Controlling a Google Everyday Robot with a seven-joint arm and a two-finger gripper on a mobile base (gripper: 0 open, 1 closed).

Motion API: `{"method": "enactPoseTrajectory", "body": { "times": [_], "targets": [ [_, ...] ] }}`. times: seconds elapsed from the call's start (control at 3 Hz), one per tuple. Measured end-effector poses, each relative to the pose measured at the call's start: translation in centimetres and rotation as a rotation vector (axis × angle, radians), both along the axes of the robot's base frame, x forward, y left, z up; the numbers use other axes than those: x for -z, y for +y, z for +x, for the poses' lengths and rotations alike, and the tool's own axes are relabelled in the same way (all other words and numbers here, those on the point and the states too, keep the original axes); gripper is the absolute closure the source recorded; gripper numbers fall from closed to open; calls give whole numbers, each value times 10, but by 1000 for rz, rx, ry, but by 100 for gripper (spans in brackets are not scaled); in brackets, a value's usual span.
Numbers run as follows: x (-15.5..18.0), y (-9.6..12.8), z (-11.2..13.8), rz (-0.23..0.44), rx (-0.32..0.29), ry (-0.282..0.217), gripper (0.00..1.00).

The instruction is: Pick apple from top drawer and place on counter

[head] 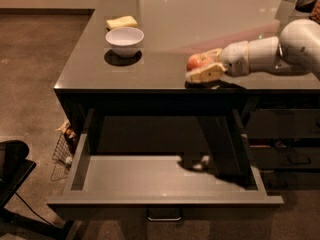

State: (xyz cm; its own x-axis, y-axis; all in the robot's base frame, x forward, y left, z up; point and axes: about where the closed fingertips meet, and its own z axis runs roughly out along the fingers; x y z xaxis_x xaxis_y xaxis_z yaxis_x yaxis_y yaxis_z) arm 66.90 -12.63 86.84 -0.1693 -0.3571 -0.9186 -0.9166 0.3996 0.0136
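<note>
The red apple [196, 61] with yellowish patches sits between the cream fingers of my gripper [202, 66], which is shut on it. Gripper and apple are over the front part of the glossy grey-brown counter [165, 29], close to its surface, just behind the front edge. My white arm [280, 49] reaches in from the right. The top drawer [150, 176] is pulled wide open below the counter. Its flat grey floor holds only the arm's shadow. A small metal handle [164, 216] shows on its front.
A white bowl [124, 41] stands on the counter's left side, with a yellow sponge [121, 22] behind it. Darker drawers with handles [295, 156] are to the right. A wire basket [64, 146] stands on the floor at left. A black object [12, 169] is at bottom left.
</note>
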Motion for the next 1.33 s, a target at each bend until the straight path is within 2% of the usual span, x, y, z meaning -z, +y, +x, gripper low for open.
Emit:
{"method": "enactPoseTrajectory", "body": {
  "times": [0.33,0.67,1.0,1.33],
  "targets": [
    [-20,-10,34,22,84,-40,100],
    [-27,-15,49,16,138,-61,100],
    [-11,-3,51,-28,152,-77,100],
    [-6,0,51,-27,148,-68,82]
  ]
}}
